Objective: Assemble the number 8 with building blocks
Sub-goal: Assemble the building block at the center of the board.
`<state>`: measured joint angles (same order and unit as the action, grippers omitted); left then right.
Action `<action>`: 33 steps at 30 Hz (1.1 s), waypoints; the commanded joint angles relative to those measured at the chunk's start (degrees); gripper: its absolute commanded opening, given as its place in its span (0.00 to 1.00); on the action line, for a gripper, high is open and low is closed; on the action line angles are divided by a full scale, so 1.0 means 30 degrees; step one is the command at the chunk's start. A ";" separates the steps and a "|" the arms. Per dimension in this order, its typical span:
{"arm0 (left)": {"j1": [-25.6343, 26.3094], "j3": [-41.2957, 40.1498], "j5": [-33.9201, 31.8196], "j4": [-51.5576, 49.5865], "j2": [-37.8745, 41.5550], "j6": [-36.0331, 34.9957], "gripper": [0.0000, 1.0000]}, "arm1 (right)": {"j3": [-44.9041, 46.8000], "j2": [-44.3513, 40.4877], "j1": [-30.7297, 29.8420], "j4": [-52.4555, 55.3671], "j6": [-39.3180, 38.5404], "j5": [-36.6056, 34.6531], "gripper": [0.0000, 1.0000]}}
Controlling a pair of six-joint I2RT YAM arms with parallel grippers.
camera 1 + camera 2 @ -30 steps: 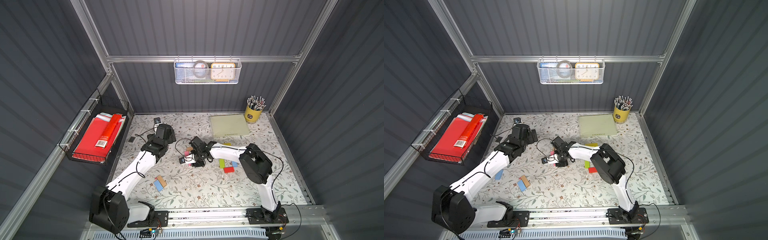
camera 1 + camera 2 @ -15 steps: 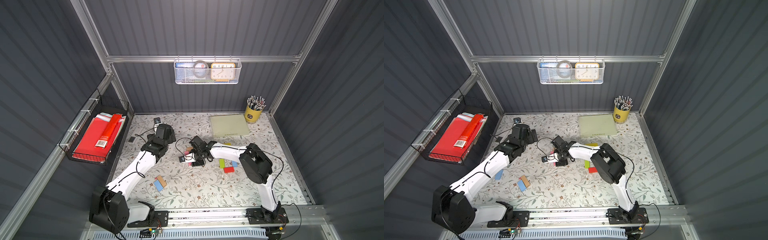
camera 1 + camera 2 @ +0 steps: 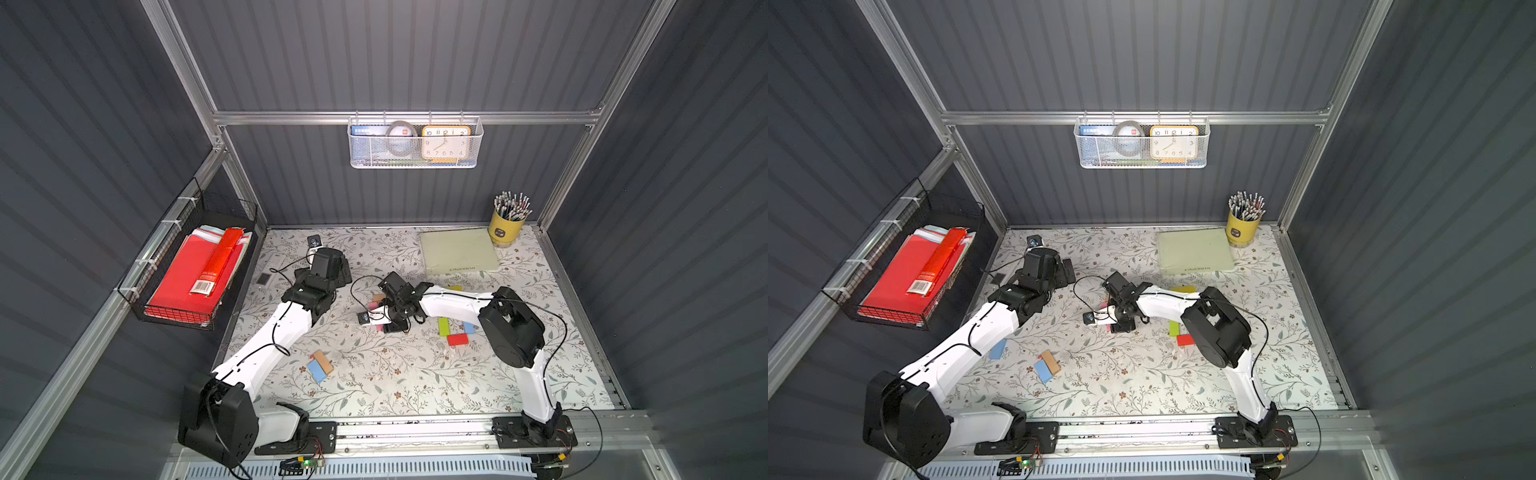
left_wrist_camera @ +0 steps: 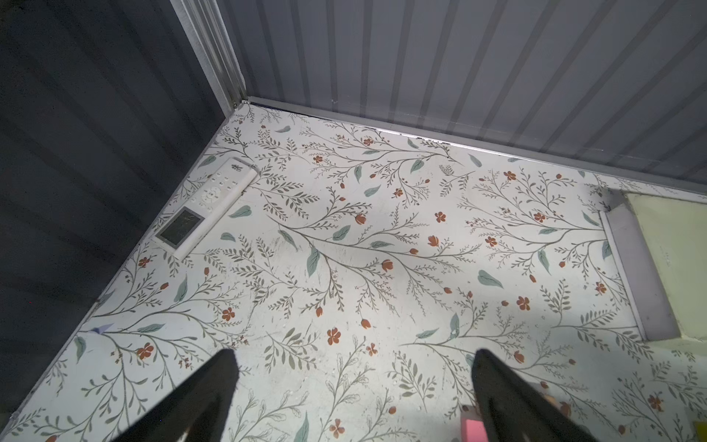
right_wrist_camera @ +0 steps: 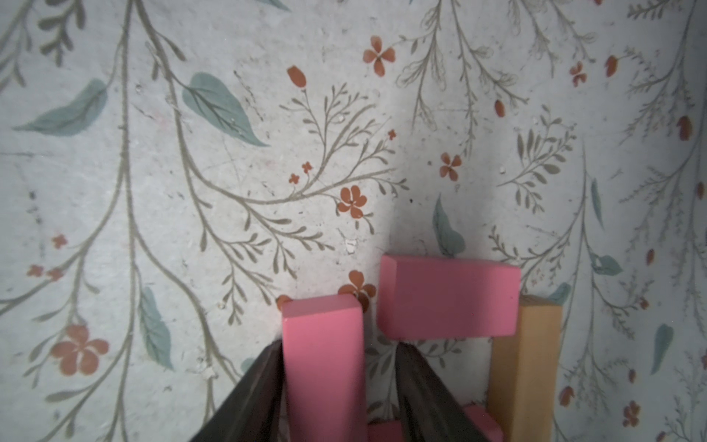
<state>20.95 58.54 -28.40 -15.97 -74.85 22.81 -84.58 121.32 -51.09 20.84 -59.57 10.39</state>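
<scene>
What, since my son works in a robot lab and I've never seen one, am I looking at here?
Two white robot arms stand at a flowered table, each ending in a pincer. Two pictures look down from overhead; two come from cameras on the wrists. Small coloured wooden blocks lie scattered, with a green pad, a pencil cup and a remote. The left pincer is open and empty. The right pincer straddles a pink block loosely, a gap on one side.

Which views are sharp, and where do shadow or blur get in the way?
Right wrist view: soft focus up close, a shadow on the table around the crosswise pink block. Left wrist view: crisp table, left gripper a black silhouette. Both top views: evenly lit and sharp.
</scene>
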 commanded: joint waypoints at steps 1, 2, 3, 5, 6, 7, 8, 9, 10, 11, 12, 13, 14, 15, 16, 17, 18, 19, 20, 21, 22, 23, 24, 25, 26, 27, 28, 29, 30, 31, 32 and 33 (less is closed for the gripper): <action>-0.0128 -0.0382 -0.0229 0.0148 0.0230 -0.0014 0.99 | 0.0097 0.0315 0.0067 0.0377 0.0170 -0.0388 0.52; -0.0128 -0.0366 -0.0230 0.0151 0.0252 0.0000 0.99 | 0.0096 0.0292 0.0071 0.0341 0.0153 -0.0443 0.52; -0.0129 -0.0357 -0.0202 0.0166 0.0238 0.0002 0.99 | 0.0096 0.0313 0.0067 0.0319 0.0169 -0.0501 0.52; -0.0129 -0.0369 -0.0202 0.0166 0.0252 -0.0013 0.99 | 0.0096 0.0320 0.0067 0.0286 0.0159 -0.0608 0.52; -0.0138 -0.0375 -0.0202 0.0166 0.0236 -0.0011 0.99 | 0.0096 0.0325 0.0051 0.0271 0.0169 -0.0648 0.51; -0.0133 -0.0372 -0.0186 0.0159 0.0252 -0.0007 0.99 | 0.0096 0.0314 0.0067 0.0267 0.0170 -0.0666 0.51; -0.0155 -0.0383 -0.0171 0.0166 0.0252 -0.0003 0.99 | 0.0100 0.0313 0.0067 0.0238 0.0198 -0.0652 0.51; -0.0140 -0.0359 -0.0171 0.0166 0.0225 -0.0008 0.99 | 0.0100 0.0315 0.0064 0.0183 0.0228 -0.0644 0.51; -0.0142 -0.0382 -0.0186 0.0166 0.0223 -0.0005 0.99 | 0.0103 0.0285 0.0065 0.0167 0.0253 -0.0644 0.51; -0.0156 -0.0368 -0.0156 0.0166 0.0223 -0.0013 0.99 | 0.0126 0.0284 0.0067 0.0129 0.0285 -0.0652 0.51; -0.0153 -0.0382 -0.0171 0.0166 0.0223 -0.0013 0.99 | 0.0125 0.0281 0.0067 0.0115 0.0301 -0.0672 0.51; -0.0157 -0.0372 -0.0160 0.0166 0.0241 -0.0006 0.99 | 0.0125 0.0256 0.0060 0.0057 0.0288 -0.0681 0.51; -0.0142 -0.0361 -0.0147 0.0162 0.0252 -0.0004 0.99 | 0.0127 0.0281 0.0067 0.0014 0.0311 -0.0681 0.51; -0.0157 -0.0405 -0.0157 0.0166 0.0245 -0.0015 0.99 | 0.0097 0.0276 0.0067 0.0000 0.0308 -0.0693 0.51; -0.0157 -0.0390 -0.0142 0.0166 0.0252 -0.0015 0.99 | 0.0096 0.0257 0.0067 -0.0003 0.0338 -0.0710 0.51; -0.0157 -0.0381 -0.0165 0.0166 0.0228 -0.0015 0.99 | 0.0096 0.0256 0.0067 -0.0036 0.0340 -0.0714 0.51; -0.0157 -0.0378 -0.0142 0.0166 0.0224 0.0008 0.99 | 0.0096 0.0258 0.0067 -0.0076 0.0312 -0.0726 0.51; -0.0172 -0.0380 -0.0155 0.0166 0.0241 -0.0015 0.99 | 0.0097 0.0211 0.0067 -0.0070 0.0309 -0.0735 0.51; -0.0157 -0.0362 -0.0120 0.0166 0.0237 -0.0013 0.99 | 0.0096 0.0229 0.0067 -0.0085 0.0277 -0.0787 0.51; -0.0157 -0.0360 -0.0113 0.0166 0.0238 -0.0015 0.99 | 0.0096 0.0218 0.0051 -0.0063 0.0247 -0.0769 0.51; -0.0157 -0.0384 -0.0113 0.0166 0.0223 -0.0035 0.99 | 0.0132 0.0225 0.0067 -0.0055 0.0229 -0.0783 0.51; -0.0157 -0.0369 -0.0112 0.0166 0.0237 -0.0044 0.99 | 0.0127 0.0218 0.0066 -0.0040 0.0177 -0.0795 0.51; -0.0157 -0.0370 -0.0112 0.0166 0.0251 -0.0044 0.99 | 0.0125 0.0225 0.0067 -0.0053 0.0170 -0.0798 0.51; -0.0157 -0.0384 -0.0127 0.0166 0.0238 -0.0044 0.99 | 0.0140 0.0209 0.0060 -0.0051 0.0168 -0.0796 0.51; -0.0161 -0.0383 -0.0116 0.0166 0.0244 -0.0044 0.99 | 0.0126 0.0225 0.0067 -0.0057 0.0144 -0.0775 0.51; -0.0157 -0.0358 -0.0112 0.0161 0.0252 -0.0044 0.99 | 0.0129 0.0211 0.0067 -0.0086 0.0111 -0.0762 0.51; -0.0157 -0.0380 -0.0112 0.0166 0.0252 -0.0043 0.99 | 0.0155 0.0168 0.0053 -0.0064 0.0097 -0.0697 0.51; -0.0157 -0.0371 -0.0112 0.0166 0.0252 -0.0029 0.99 | 0.0155 0.0105 0.0067 -0.0073 0.0056 -0.0682 0.51; -0.0157 -0.0365 -0.0127 0.0188 0.0250 -0.0044 0.99 | 0.0195 0.0050 0.0056 -0.0181 0.0052 -0.0639 0.51; -0.0157 -0.0411 -0.0120 0.0171 0.0251 -0.0040 0.99 | 0.0263 -0.0141 0.0038 -0.0299 0.0052 -0.0515 0.51; -0.0157 -0.0402 -0.0102 0.0195 0.0252 -0.0044 0.99 | 0.0390 -0.0351 0.0038 -0.0444 0.0028 -0.0374 0.51; -0.0158 -0.0391 -0.0083 0.0195 0.0223 -0.0033 0.99 | 0.0595 -0.0680 0.0023 -0.0704 0.0020 -0.0156 0.51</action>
<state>20.91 58.54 -28.38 -15.97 -74.85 22.81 -84.25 121.16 -51.09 19.27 -59.55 8.86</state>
